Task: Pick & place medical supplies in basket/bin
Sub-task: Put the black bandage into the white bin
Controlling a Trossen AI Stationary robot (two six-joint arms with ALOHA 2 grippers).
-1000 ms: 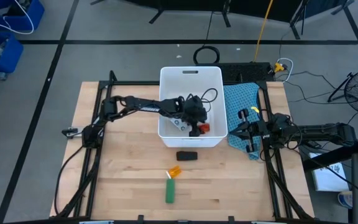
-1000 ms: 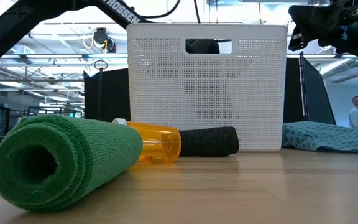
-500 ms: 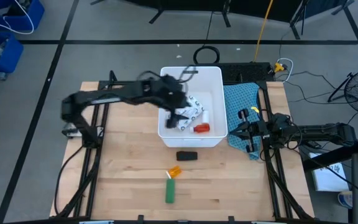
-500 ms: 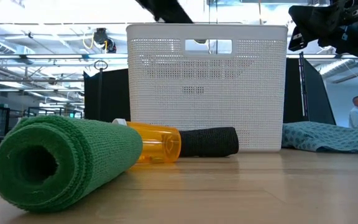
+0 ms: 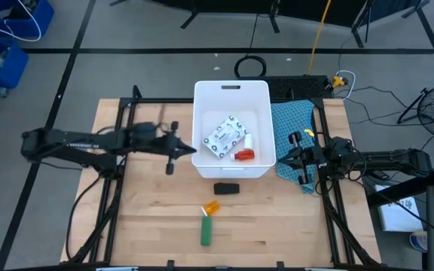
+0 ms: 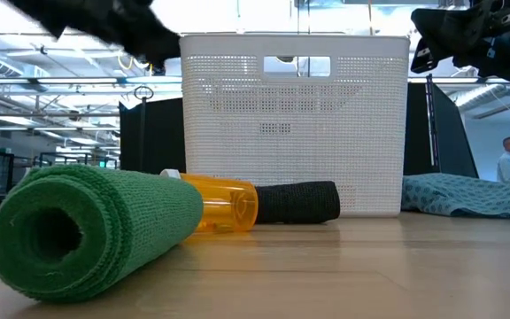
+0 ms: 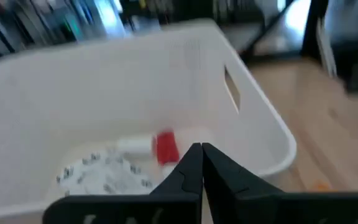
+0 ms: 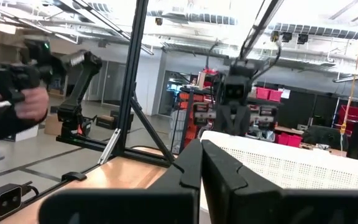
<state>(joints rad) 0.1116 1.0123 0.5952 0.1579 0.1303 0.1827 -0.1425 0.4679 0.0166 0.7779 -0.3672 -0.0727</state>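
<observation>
The white bin stands at the table's middle back. In it lie a flat white packet, a red bottle and a small white bottle. On the table in front of the bin lie a black piece, an orange piece and a green roll. My left gripper hangs shut and holds nothing, just left of the bin's left wall; its wrist view looks down into the bin. My right gripper waits shut above the blue-green cloth, right of the bin.
The low view shows the green roll, the orange piece and the black piece lined up before the bin's perforated wall. A person's hand shows beyond the table. Bare wood lies at the near left and near right.
My left gripper has risen out of the bin and drawn back toward the table's left edge, now outside the bin's left wall. The white packet, which it covered before, lies uncovered on the bin's floor beside the red bottle.
</observation>
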